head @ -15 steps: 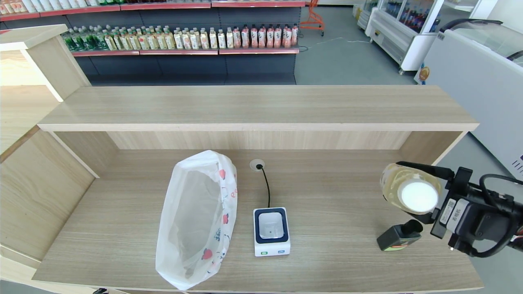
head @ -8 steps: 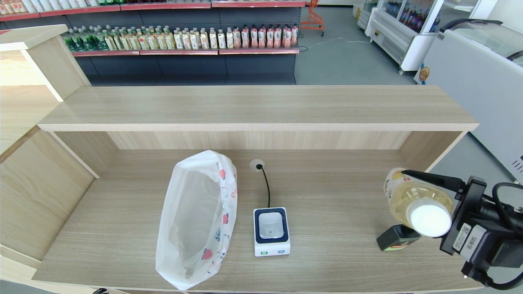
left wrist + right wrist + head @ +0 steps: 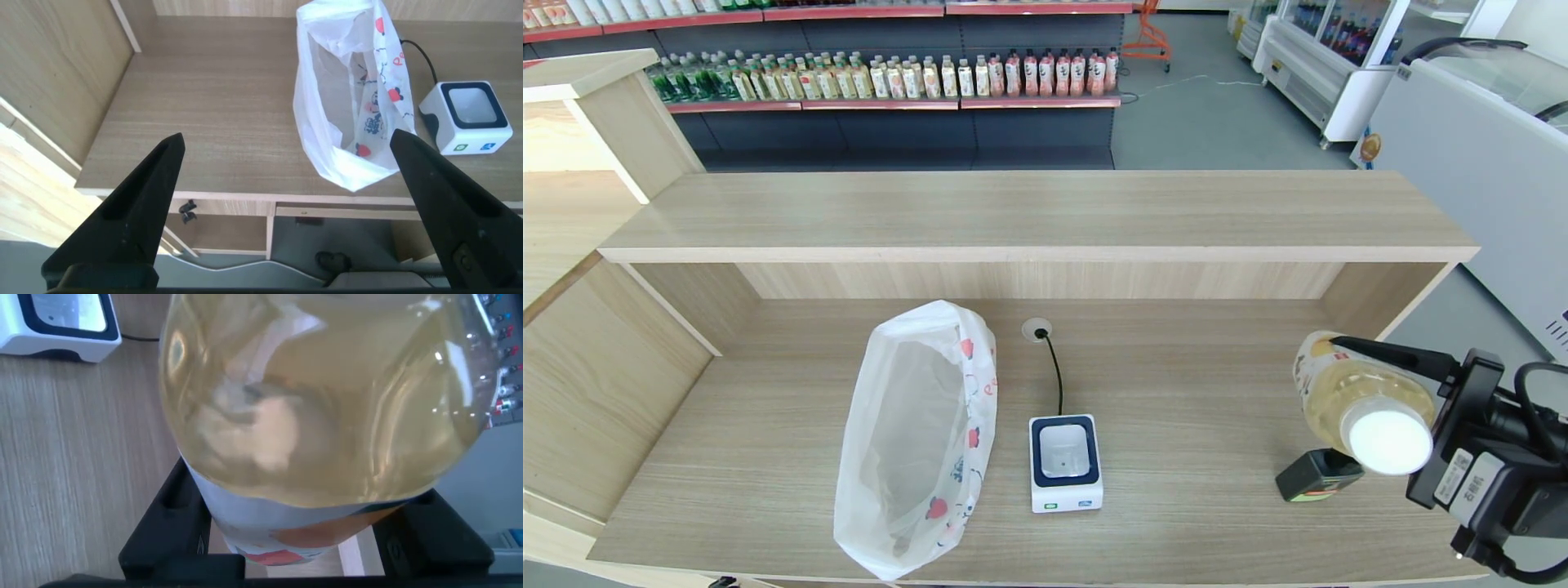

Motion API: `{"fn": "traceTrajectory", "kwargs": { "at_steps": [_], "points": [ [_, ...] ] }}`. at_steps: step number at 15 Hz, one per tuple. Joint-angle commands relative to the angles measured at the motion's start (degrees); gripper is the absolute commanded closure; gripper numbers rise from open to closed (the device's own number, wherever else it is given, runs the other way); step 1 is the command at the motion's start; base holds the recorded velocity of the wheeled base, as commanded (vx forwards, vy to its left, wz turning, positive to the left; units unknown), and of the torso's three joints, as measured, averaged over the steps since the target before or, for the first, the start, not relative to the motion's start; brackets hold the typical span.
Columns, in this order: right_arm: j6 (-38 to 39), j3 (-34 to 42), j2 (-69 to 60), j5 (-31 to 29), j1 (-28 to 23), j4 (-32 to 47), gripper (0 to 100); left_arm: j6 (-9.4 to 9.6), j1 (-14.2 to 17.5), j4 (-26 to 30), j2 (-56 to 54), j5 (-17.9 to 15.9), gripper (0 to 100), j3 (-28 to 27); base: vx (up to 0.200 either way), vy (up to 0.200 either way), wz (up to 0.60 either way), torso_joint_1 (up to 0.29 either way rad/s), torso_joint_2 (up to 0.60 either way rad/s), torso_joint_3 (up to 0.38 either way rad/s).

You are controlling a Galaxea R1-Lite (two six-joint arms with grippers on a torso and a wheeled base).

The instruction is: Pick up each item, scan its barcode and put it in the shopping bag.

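Observation:
A clear bottle [image 3: 1364,396] of pale yellow drink with a white cap hangs tilted over the counter's right end, cap toward the camera. My right gripper [image 3: 1343,402] is shut on the bottle [image 3: 327,400], whose label end sits between the black fingers [image 3: 167,531]. Under it a small dark box [image 3: 1317,476] lies on the counter. The white scanner [image 3: 1066,462] sits mid-counter, and the white printed shopping bag [image 3: 919,441] lies open to its left. My left gripper [image 3: 286,220] is open, off the counter's front edge near the bag [image 3: 351,90].
A black cable [image 3: 1055,371] runs from the scanner to a hole in the counter. A raised wooden shelf [image 3: 1037,216] closes the back, with side walls left and right. Bare counter [image 3: 1209,408] lies between scanner and dark box.
My right gripper has carried the bottle toward the counter's near right corner, tipping it a little. Bag, scanner and dark box stayed put.

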Motion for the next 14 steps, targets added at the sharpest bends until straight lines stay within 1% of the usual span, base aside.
{"fn": "traceTrajectory", "kwargs": {
  "at_steps": [1,2,12,14],
  "points": [
    [-0.34,0.06,0.02,0.06,0.02,-0.03,100,-0.01,0.02,-0.01,-0.02,0.01,0,0.01,0.0,0.0,0.0,0.0,0.0,0.0],
    [-0.34,0.14,-0.06,0.06,0.02,-0.03,100,-0.01,0.02,-0.01,-0.02,0.01,0,0.01,0.0,0.0,0.0,0.0,0.0,0.0],
    [0.01,1.11,-0.77,0.14,0.9,0.33,100,-0.19,0.02,-0.01,-0.02,0.01,0,0.01,0.0,0.2,0.0,0.002,0.0,0.003],
    [0.19,1.9,0.2,0.14,0.81,0.41,100,-0.19,0.02,-0.01,-0.02,0.01,0,0.01,0.0,0.0,0.0,0.0,0.0,0.0]
  ]
}}
